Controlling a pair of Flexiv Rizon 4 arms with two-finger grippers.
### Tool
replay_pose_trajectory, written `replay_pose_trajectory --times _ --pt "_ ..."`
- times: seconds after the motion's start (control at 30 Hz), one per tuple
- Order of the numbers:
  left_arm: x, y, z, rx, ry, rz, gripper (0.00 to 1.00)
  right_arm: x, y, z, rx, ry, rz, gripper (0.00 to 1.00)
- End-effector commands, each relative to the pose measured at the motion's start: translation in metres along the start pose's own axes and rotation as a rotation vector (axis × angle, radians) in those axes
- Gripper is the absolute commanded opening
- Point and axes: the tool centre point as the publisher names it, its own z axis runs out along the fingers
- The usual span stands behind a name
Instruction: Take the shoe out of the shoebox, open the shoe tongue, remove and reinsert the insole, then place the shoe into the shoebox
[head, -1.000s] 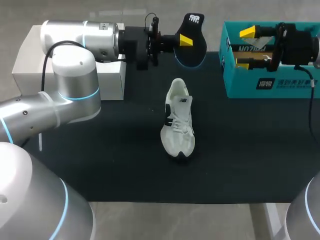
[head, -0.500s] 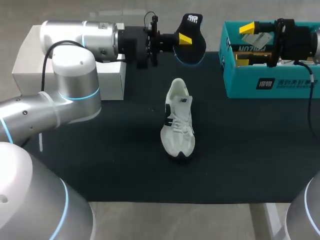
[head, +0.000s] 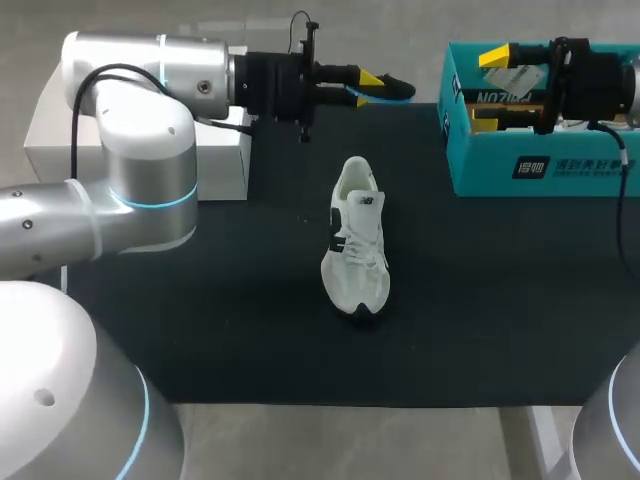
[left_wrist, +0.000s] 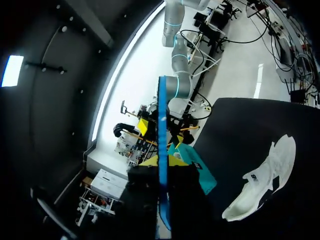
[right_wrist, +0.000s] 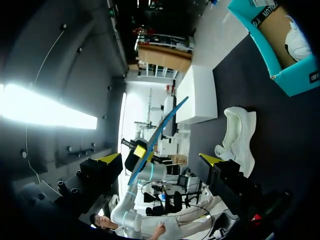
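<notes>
insole pinched edge-on in left gripper, shoe beside, shoebox ahead

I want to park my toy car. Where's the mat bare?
Bare mat lies in front of the shoebox, beside the shoe, and along the near edge. Crowded at the back: the left gripper holds the insole, the right gripper hangs at the shoebox.

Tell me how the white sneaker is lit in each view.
Head view: white mesh sneaker evenly lit, barely any shadow on the black table mat. Left wrist view: it stands out bright against that mat. Right wrist view: same, no glare.
</notes>
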Motion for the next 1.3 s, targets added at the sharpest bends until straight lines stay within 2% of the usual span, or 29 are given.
replay_pose_trajectory --times 0.03,0.3,0.6,0.9,1.0,1.1,1.3 --pt "-0.001 -0.006 -0.003 -0.153 0.244 -0.829 0.0 0.0 0.0 0.001 -0.001 -0.001 0.0 1.0" --pt "0.003 0.0 0.003 -0.056 0.186 -1.171 0.0 0.0 0.0 0.001 -0.001 -0.001 0.0 1.0" --pt "-0.005 -0.008 0.005 0.044 0.12 -1.631 0.0 0.0 0.0 0.001 -0.001 -0.001 0.0 1.0" --pt "-0.005 -0.011 0.006 0.123 0.026 -1.93 0.0 0.0 0.0 0.001 -0.001 -0.001 0.0 1.0" --pt "-0.004 -0.009 0.006 0.138 -0.037 -2.026 0.0 0.0 0.0 0.001 -0.001 -0.001 0.0 1.0" --pt "-0.003 -0.005 0.008 0.122 -0.125 -2.116 0.0 0.0 0.0 0.001 -0.001 -0.001 0.0 1.0" --pt "-0.003 -0.005 0.008 0.15 -0.175 -2.311 0.0 0.0 0.0 0.001 -0.001 -0.001 0.0 1.0"
